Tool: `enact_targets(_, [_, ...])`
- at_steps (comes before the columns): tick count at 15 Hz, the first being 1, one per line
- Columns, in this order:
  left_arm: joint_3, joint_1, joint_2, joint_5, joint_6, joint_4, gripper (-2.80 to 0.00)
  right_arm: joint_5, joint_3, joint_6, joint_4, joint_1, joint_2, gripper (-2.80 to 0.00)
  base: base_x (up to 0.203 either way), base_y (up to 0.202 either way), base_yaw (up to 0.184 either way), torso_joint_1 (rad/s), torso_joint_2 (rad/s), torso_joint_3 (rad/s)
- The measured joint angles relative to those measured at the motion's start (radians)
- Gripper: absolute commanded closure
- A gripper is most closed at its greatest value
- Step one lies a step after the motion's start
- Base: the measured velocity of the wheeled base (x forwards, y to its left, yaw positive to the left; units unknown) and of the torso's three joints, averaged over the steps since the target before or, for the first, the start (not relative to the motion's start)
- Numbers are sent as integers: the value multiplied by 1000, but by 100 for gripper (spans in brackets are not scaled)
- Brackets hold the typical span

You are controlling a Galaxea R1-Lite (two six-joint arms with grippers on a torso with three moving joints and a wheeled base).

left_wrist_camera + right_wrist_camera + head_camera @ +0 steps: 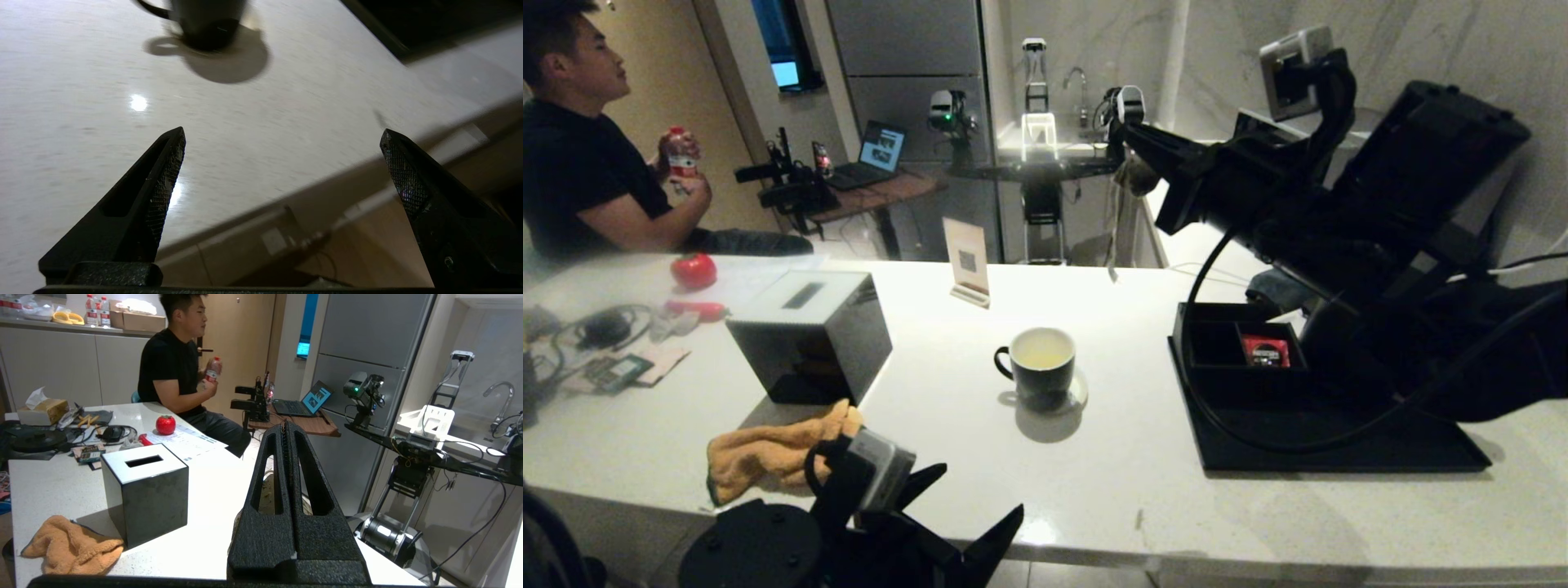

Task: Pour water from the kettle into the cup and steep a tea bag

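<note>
The cup [1041, 364] stands upright near the middle of the white tabletop [1143, 490], handle toward nine o'clock, its cream inside showing a pale yellowish fill, which suggests the water [1043, 349] is already poured and the steeping is what remains. It sits in the open, well apart from the grey tissue box [809, 333] at nine o'clock of it and the black compartment tray [1331, 445] at three o'clock, probably so that either arm can approach without knocking anything. The right claw [1131, 114] is raised high at about one o'clock of the cup, fingers pressed together, with what looks like a pale tea bag [1137, 173] and string dangling beneath it (the right wrist view does not show clearly what is pinched); holding it aloft would keep the bag clear until it is over the rim. The left claw [282, 163] hovers at the tabletop's near edge, at seven o'clock of the cup, jaws spread wide and empty. No kettle is identifiable.
</note>
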Motion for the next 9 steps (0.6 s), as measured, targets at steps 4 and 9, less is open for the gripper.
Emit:
enact_targets(4, [0,20,-14,22,4,0,-280,0,0,-2,0,1,-3,0,0,0,0,0,0,0])
enact_targets(9, [0,-69,24,243,-82,0,-280,0,1,-3,-1,7,-2,0,0,0,0,6,0,1])
